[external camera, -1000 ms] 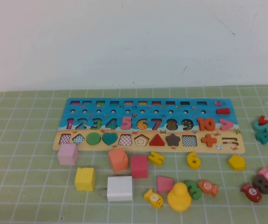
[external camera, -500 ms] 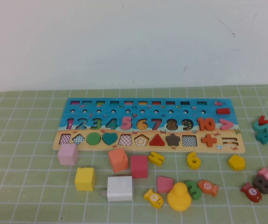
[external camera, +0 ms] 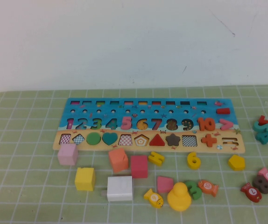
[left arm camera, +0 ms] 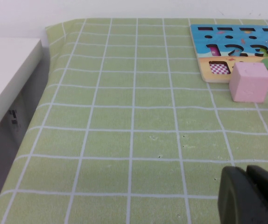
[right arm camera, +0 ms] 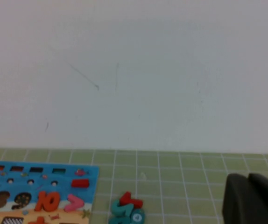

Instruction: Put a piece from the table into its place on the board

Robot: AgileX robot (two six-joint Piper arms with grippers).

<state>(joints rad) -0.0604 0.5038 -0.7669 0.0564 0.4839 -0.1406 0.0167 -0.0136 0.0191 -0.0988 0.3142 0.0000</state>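
Observation:
The yellow numeral 6 piece point(external camera: 194, 160) lies flat on the green cloth just in front of the board's right half. The board point(external camera: 73, 105) lies across the middle, blue above with numerals, tan below with shapes. Its 6 place point(external camera: 142, 124) shows a patterned recess. Neither arm shows in the high view. My left gripper point(left arm camera: 246, 171) is shut and empty, low over bare cloth left of the board point(left arm camera: 199, 39). My right gripper point(right arm camera: 248, 179) is shut and empty, off to the right of the board point(right arm camera: 64, 186). The 6 does not show in either wrist view.
Another yellow numeral point(external camera: 156, 158) and a yellow pentagon point(external camera: 236, 162) lie near the 6. Cubes in pink point(external camera: 67, 154), orange point(external camera: 118, 159), yellow point(external camera: 85, 178) and white point(external camera: 120, 188), a yellow duck point(external camera: 179, 196), fish pieces and teal and red numerals point(external camera: 266, 130) lie around. The table edge point(left arm camera: 36, 107) is left.

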